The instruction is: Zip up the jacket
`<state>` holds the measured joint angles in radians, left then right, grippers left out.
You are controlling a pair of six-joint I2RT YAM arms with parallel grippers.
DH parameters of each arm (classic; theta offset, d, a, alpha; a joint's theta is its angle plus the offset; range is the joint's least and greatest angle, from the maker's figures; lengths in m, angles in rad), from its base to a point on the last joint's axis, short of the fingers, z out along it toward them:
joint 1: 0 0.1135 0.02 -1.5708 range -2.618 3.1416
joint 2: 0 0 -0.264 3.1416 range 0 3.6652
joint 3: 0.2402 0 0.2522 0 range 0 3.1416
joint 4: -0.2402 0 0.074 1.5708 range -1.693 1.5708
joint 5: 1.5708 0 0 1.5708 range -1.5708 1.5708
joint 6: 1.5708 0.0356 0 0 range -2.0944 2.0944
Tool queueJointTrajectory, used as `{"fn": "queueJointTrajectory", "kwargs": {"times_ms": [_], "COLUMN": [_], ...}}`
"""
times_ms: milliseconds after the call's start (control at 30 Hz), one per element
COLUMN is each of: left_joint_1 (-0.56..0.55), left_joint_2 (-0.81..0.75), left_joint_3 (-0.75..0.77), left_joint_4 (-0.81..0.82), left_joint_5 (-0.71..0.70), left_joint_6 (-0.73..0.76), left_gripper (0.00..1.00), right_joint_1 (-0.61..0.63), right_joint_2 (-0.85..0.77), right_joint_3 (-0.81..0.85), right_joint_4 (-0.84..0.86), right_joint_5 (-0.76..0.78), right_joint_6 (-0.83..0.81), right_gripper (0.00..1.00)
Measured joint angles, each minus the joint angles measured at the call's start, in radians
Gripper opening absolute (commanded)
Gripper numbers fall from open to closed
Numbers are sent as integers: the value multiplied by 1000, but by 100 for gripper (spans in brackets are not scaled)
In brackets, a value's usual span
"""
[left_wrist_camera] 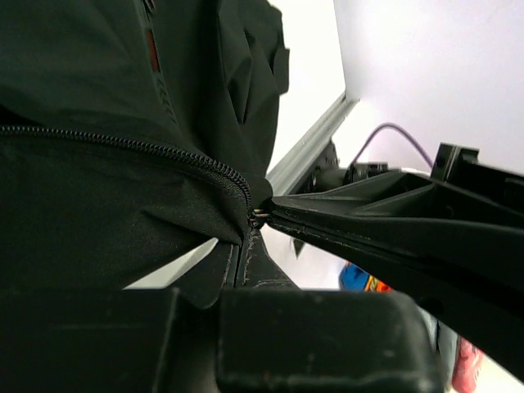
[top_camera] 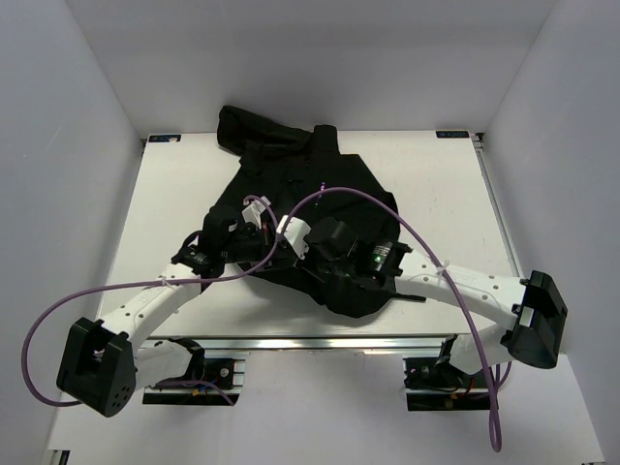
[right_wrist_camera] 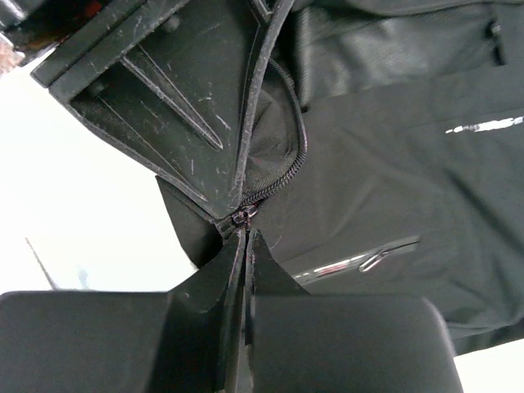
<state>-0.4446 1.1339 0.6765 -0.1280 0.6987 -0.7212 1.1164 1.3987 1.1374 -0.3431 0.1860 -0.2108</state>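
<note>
Reaching in from the left, the left arm lies low across the table (top_camera: 165,203), and its end effector (left_wrist_camera: 246,247) is fully closed. The fingertips are pressed together on a fold of black fabric just under the bottom end of the zipper. In that wrist view a single, unjoined row of zipper teeth (left_wrist_camera: 147,149) runs from the left edge down to the slider (left_wrist_camera: 258,216).

The jacket (top_camera: 320,184) is bunched in a loose heap at the middle of the table. One part is pushed up against the far wall, and the near hem sits between the two arms.

From the right, the right arm comes in over the hem. Its end effector (right_wrist_camera: 245,244) is also closed, with the tips meeting right at the slider. It probably grips the pull tab, but the fingers hide that spot, so it may be only cloth. The two end effectors meet almost tip to tip. Farther right, a small silver pocket zip pull (right_wrist_camera: 372,260) lies flat on the fabric.
</note>
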Motion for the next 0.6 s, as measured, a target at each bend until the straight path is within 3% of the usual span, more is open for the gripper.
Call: {"fn": "queueJointTrajectory", "kwargs": {"times_ms": [400, 600], "left_joint_1": [-4, -2], "left_joint_2": [-29, -29], "left_joint_3": [4, 28], "left_joint_4": [-38, -36], "left_joint_5": [19, 5], "left_joint_6": [49, 76], "left_gripper": [0, 0], "right_joint_1": [-8, -3], "right_joint_2": [-15, -16], "right_joint_3": [8, 10], "right_joint_4": [-31, 12], "right_joint_5": [-42, 32], "right_joint_6": [43, 50], "right_gripper": [0, 0]}}
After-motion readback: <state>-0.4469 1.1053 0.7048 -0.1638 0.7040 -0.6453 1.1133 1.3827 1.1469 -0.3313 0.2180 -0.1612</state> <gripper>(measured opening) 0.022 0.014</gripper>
